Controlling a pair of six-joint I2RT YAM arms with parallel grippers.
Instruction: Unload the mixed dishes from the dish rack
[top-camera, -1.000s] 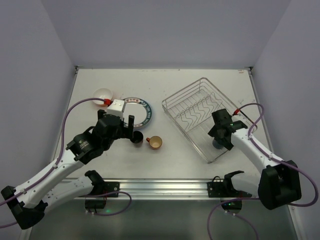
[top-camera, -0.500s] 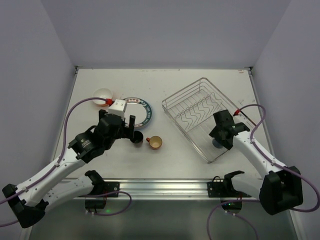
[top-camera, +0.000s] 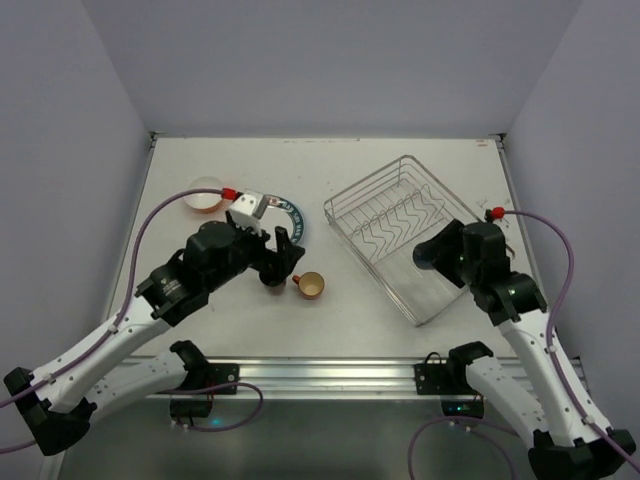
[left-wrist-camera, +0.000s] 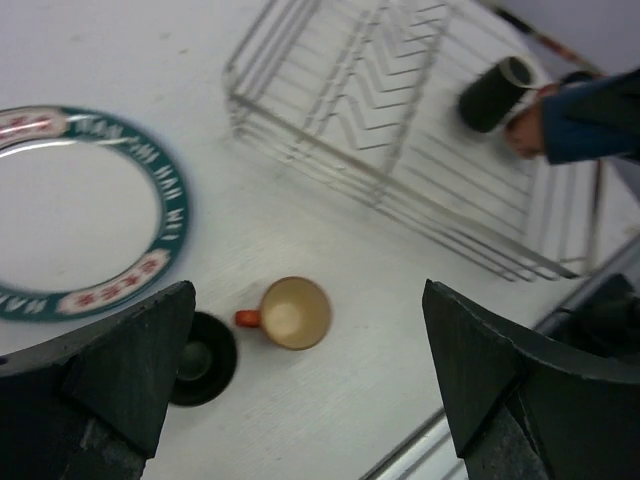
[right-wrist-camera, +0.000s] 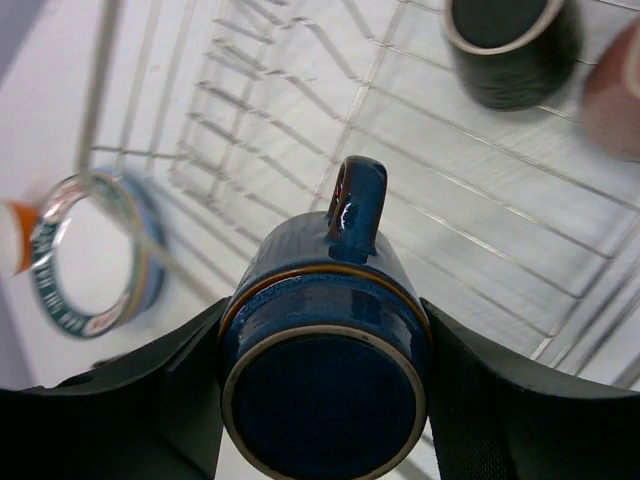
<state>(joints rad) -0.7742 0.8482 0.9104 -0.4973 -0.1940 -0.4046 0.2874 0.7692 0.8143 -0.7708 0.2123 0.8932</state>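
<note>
The silver wire dish rack (top-camera: 395, 215) stands right of centre, also in the left wrist view (left-wrist-camera: 380, 120) and the right wrist view (right-wrist-camera: 300, 120). My right gripper (top-camera: 432, 258) is shut on a blue mug (right-wrist-camera: 325, 330), held sideways above the rack's near end. A dark grey mug (right-wrist-camera: 510, 45) and a brown mug (right-wrist-camera: 615, 90) lie in the rack. My left gripper (top-camera: 283, 255) is open and empty, above a black mug (left-wrist-camera: 200, 358) and an orange mug (left-wrist-camera: 290, 312) on the table. The patterned-rim plate (left-wrist-camera: 70, 215) and orange bowl (top-camera: 205, 192) lie at left.
The left arm's purple cable loops over the bowl area. The table's metal front rail (top-camera: 330, 375) runs along the near edge. Grey walls close in the table on three sides.
My right gripper has lifted the blue mug up out of the rack's near end. My left gripper has risen and turned away from the black mug, which stays on the table.
</note>
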